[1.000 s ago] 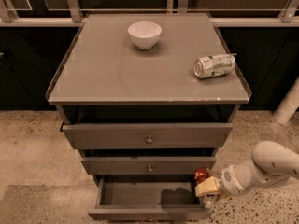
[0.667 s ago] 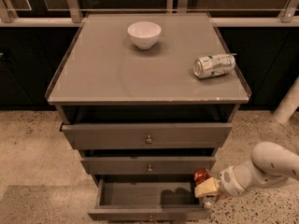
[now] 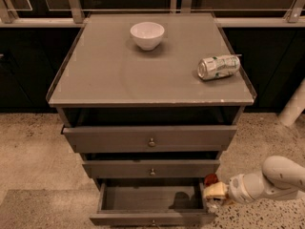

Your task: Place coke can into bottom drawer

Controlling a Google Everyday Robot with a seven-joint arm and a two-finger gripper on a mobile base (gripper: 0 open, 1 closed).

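The gripper [image 3: 213, 193] sits low at the right, at the right front corner of the open bottom drawer [image 3: 143, 217]. Its pale fingers are closed on the coke can [image 3: 211, 179], of which only a small red part shows just above them. The can is held over the drawer's right edge, close under the front of the middle drawer [image 3: 190, 169], and is not resting on the drawer floor. The white arm [image 3: 279, 176] runs off from the gripper to the right edge of the view, above the speckled floor [image 3: 28, 147].

The bottom drawer is pulled out farthest of the three and its grey inside is bare, with a dark shadow near the right end. The middle drawer is out a little, and the wider top drawer [image 3: 109, 138] a little as well. On the table [image 3: 109, 75] above, a silver-and-green can [image 3: 218, 67] lies on its side near the right edge. A white bowl [image 3: 147, 34] stands upright toward the back, well apart from it.
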